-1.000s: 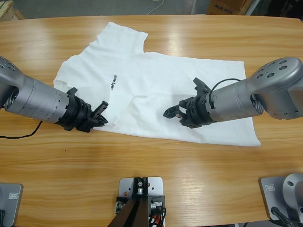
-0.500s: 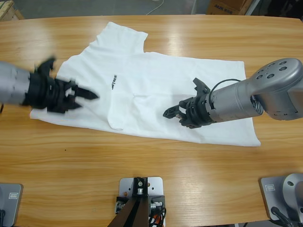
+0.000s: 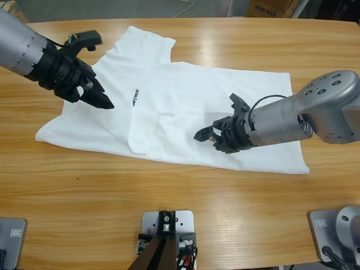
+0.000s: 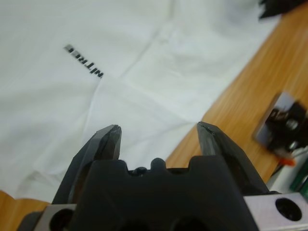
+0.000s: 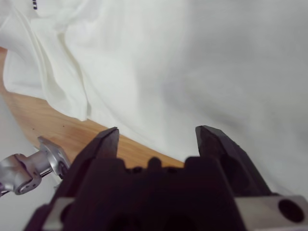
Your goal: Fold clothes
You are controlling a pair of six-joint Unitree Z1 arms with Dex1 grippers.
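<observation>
T-shirt (image 3: 185,107) spread mid-frame on table (image 3: 225,197), one sleeve tucked in. Left gripper (image 3: 104,101) spread, empty, upper left above chest. Right gripper (image 3: 205,135) spread, empty, over lower body. Between folds; next needs edge pinch.

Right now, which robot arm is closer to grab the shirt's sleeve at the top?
Probably the left. The left gripper hangs open over the T-shirt beside the chest lettering, near that upper sleeve. The right gripper, also open, sits over the shirt's lower body, farther away.
</observation>
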